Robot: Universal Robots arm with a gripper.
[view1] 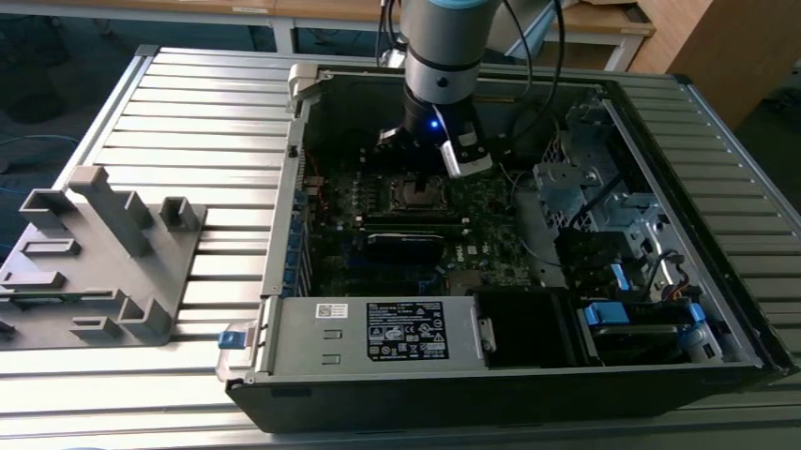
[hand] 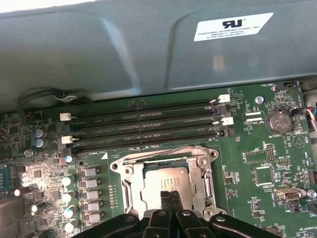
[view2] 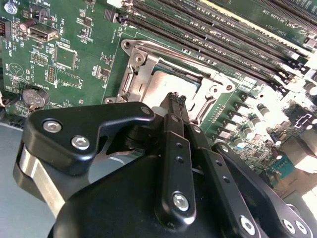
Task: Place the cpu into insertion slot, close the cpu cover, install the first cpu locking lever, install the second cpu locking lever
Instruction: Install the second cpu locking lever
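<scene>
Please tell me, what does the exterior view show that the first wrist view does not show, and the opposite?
Exterior view alone: the whole computer case lying open on the slatted table, a grey fixture at that view's left, and the arm above the board.

First wrist view alone: the memory slots, a coin battery, and the end effector shut, over the cpu.

Both: the insertion slot on the green motherboard.

Grey arm (view1: 441, 56), blue light; black linkage fingers (view2: 174, 106), silver screws.
</scene>
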